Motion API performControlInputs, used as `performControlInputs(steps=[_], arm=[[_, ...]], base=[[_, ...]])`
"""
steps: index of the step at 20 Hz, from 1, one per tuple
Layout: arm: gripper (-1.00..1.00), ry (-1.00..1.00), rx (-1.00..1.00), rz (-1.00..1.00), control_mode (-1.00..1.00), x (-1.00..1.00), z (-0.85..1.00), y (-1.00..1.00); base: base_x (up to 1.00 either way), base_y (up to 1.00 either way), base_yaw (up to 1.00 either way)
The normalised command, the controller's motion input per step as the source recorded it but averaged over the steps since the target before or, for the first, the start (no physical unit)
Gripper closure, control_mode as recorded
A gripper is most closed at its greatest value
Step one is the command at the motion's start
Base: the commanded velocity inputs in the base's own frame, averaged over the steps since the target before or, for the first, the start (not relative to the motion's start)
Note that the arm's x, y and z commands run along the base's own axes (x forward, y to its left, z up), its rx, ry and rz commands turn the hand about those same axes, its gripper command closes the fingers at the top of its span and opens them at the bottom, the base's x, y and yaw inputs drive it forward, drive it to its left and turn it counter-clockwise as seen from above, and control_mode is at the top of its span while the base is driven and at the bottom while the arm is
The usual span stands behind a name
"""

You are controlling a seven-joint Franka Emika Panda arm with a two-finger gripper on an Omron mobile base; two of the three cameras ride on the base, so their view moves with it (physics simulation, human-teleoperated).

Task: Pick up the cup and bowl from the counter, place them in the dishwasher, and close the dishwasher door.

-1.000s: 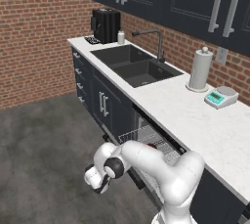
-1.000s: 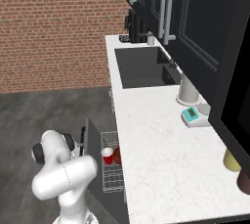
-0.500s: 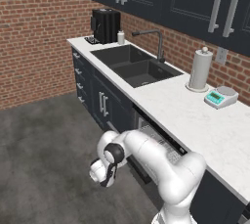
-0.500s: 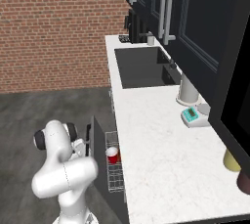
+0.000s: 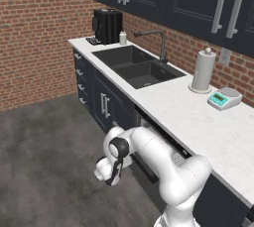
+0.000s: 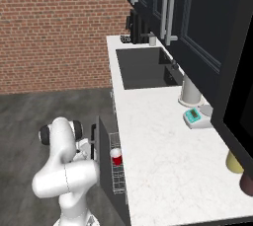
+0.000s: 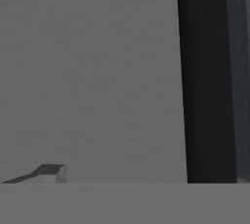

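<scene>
At my twelve o'clock a black coffee machine (image 5: pixel 108 25) stands in the far corner, a small white bottle (image 5: pixel 122 38) just beside it. Nearer, the dark double sink (image 5: pixel 137 65) lies under a curved faucet (image 5: pixel 153 42). Toward two o'clock I see the paper-towel roll (image 5: pixel 203 70), upright, and the teal-and-white kitchen scale (image 5: pixel 224 97) near it. A yellow jar (image 6: pixel 236 162) sits further along.

The cup (image 6: pixel 116 156) is red with a white rim; the dishwasher door (image 6: pixel 105 156) dark grey; the bench (image 5: pixel 198 117) white with faint grey veining; the scale (image 5: pixel 224 97) teal and white.
</scene>
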Motion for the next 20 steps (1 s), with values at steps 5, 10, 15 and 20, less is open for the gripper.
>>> performControlInputs(steps=[5,10,15,20], arm=[[-1.0,-0.33,-0.35,0.0,-1.0,0.41,-0.67,-1.0],[-1.0,-0.22,-0.34,0.0,-1.0,0.49,-0.66,-1.0],[-1.0,-0.18,-0.32,0.0,-1.0,0.49,-0.68,-1.0],[-1.0,-0.09,-0.26,0.0,-1.0,0.54,-0.68,-1.0]], base=[[0.0,0.0,0.0],[0.0,0.0,0.0],[0.0,0.0,0.0],[0.0,0.0,0.0]])
